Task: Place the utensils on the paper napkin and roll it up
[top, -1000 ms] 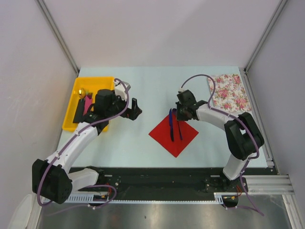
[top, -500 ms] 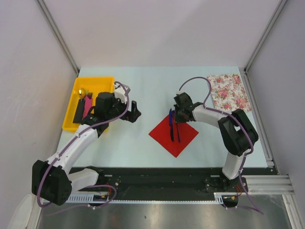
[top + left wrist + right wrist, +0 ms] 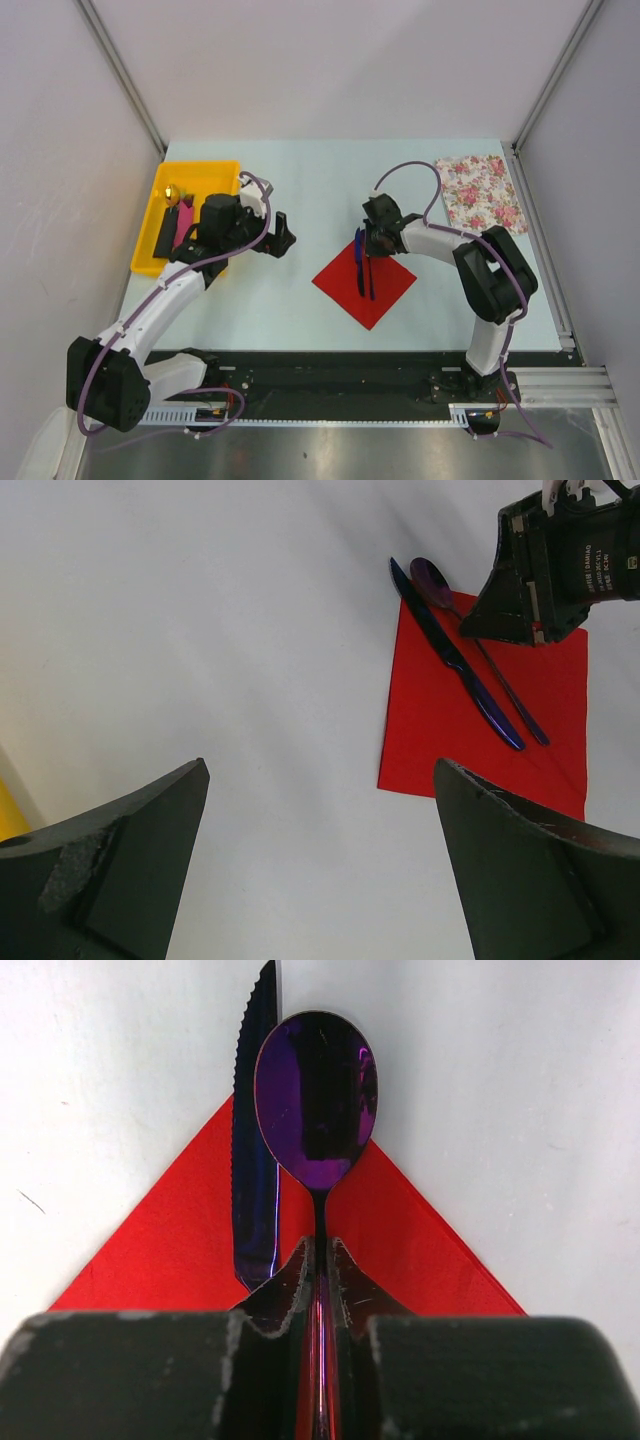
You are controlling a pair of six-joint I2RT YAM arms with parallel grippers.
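The red paper napkin lies as a diamond mid-table. A dark blue knife lies on it, its tip past the far corner. My right gripper is shut on the handle of a purple spoon, whose bowl sticks out past the napkin's far corner, right beside the knife. My left gripper is open and empty over bare table, left of the napkin. In the left wrist view, the knife and the spoon lie side by side.
A yellow tray at the far left holds a pink item and a black piece. A white flowered sheet lies at the far right corner. Grey walls close in the table.
My right gripper has shifted slightly left with the spoon, bringing it closer to the knife. The left arm has barely moved.
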